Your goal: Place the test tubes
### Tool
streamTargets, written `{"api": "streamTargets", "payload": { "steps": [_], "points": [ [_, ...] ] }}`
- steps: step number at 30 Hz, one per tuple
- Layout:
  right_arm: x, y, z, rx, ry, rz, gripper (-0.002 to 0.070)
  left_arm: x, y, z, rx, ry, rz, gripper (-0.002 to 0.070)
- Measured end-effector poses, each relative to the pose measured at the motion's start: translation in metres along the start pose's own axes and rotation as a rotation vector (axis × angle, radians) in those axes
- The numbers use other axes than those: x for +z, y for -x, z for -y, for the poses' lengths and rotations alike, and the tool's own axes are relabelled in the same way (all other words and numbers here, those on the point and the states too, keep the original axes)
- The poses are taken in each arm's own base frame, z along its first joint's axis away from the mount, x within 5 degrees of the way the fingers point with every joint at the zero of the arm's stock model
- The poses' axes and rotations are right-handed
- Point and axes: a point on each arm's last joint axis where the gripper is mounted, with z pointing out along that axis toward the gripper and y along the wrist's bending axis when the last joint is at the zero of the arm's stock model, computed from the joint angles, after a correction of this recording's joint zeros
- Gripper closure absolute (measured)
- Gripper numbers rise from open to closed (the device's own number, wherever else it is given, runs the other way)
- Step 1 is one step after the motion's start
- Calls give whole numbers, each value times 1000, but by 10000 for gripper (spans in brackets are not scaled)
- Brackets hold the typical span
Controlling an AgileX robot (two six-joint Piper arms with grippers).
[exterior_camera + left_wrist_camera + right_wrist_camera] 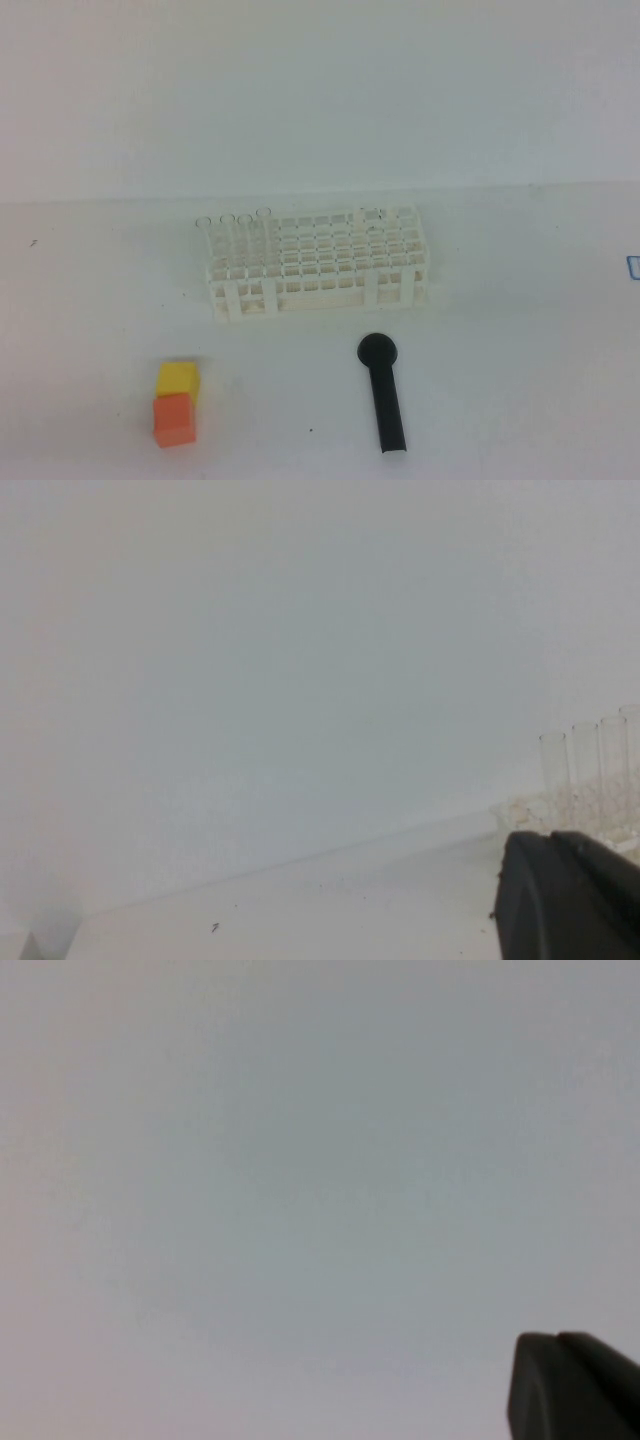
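White plastic grid rack (315, 265), clear glass test tubes (235, 235) upright in its back-left holes. Matte black round-headed tool (385, 395) in front. Yellow cube (178, 378) just behind orange cube (173, 418). Left gripper (570, 895) is a dark edge near tubes, right gripper (570, 1385) sits against blank white. Can't tell grip state of either.

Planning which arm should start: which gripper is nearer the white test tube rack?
Left, probably. The left gripper has the rack and its tubes close ahead in its wrist view. The right gripper has neither in its view. Neither gripper shows in the high view.
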Motion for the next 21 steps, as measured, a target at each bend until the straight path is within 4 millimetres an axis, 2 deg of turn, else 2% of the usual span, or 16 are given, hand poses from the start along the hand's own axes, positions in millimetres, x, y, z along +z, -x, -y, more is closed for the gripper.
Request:
{"api": "streamTargets", "payload": {
  "steps": [3,6,17,21],
  "points": [
    [-22,-13,-2,5,-49,52,678,0,0,0,0,0,0,676],
    [-32,-27,-5,25,-68,70,678,0,0,0,0,0,0,676],
    [-34,-35,-7,59,-55,61,678,0,0,0,0,0,0,676],
    [-33,-50,-8,110,-61,-18,678,0,0,0,0,0,0,676]
  ]
}}
